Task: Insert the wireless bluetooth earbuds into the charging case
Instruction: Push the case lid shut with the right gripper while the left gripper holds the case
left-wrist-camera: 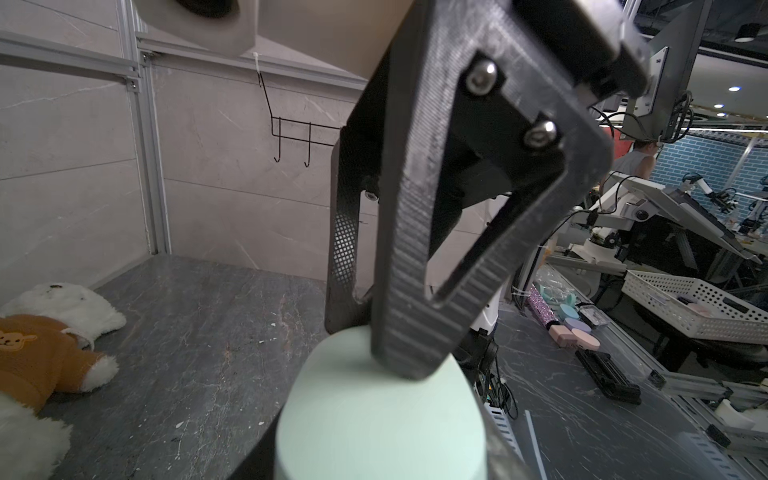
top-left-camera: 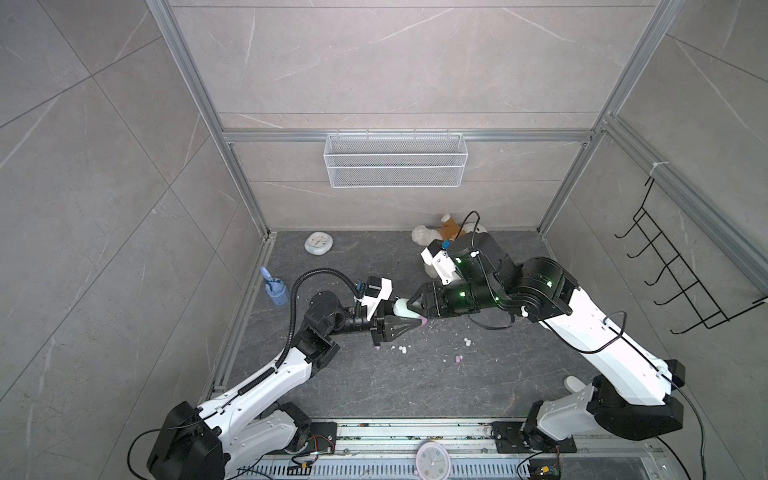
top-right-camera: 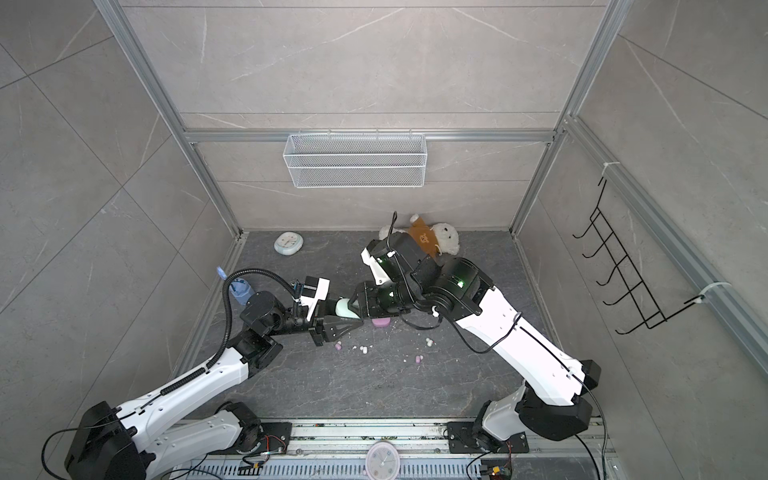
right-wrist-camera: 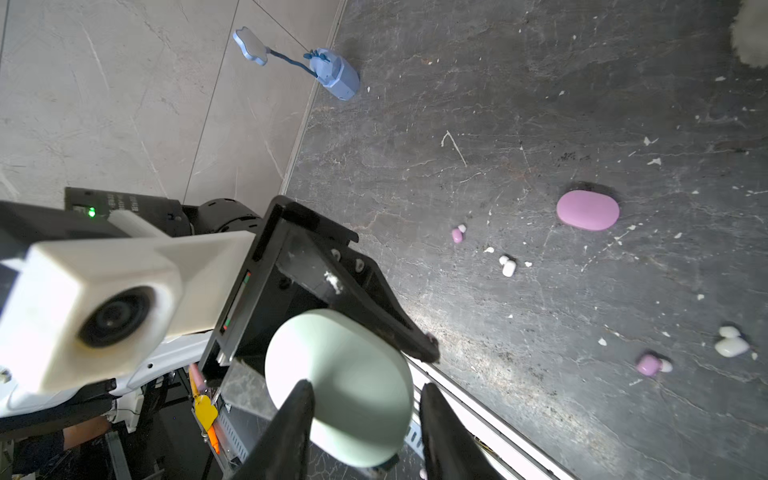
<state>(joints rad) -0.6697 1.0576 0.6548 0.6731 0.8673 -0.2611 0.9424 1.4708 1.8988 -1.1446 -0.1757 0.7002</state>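
A pale mint charging case [right-wrist-camera: 345, 382] hangs above the table, closed, between both grippers; it also shows in both top views [top-left-camera: 400, 309] [top-right-camera: 343, 308]. My left gripper [top-left-camera: 405, 316] is shut on it from the left. My right gripper [right-wrist-camera: 368, 384] meets it from the right with fingers apart astride its end, and a slit shows beside one finger. A pink charging case [right-wrist-camera: 588, 210] lies closed on the table. Loose earbuds lie scattered nearby: a pink one [right-wrist-camera: 457, 235], a white one [right-wrist-camera: 508, 266], another pink [right-wrist-camera: 648, 365] and a white pair [right-wrist-camera: 731, 345].
A teddy bear [top-right-camera: 436, 239] lies at the back behind the right arm. A small clock [top-left-camera: 318, 242] and a blue toy [top-left-camera: 276, 291] sit back left. A wire basket [top-left-camera: 395, 160] and a hook rack [top-left-camera: 681, 270] hang on the walls. White crumbs dot the table.
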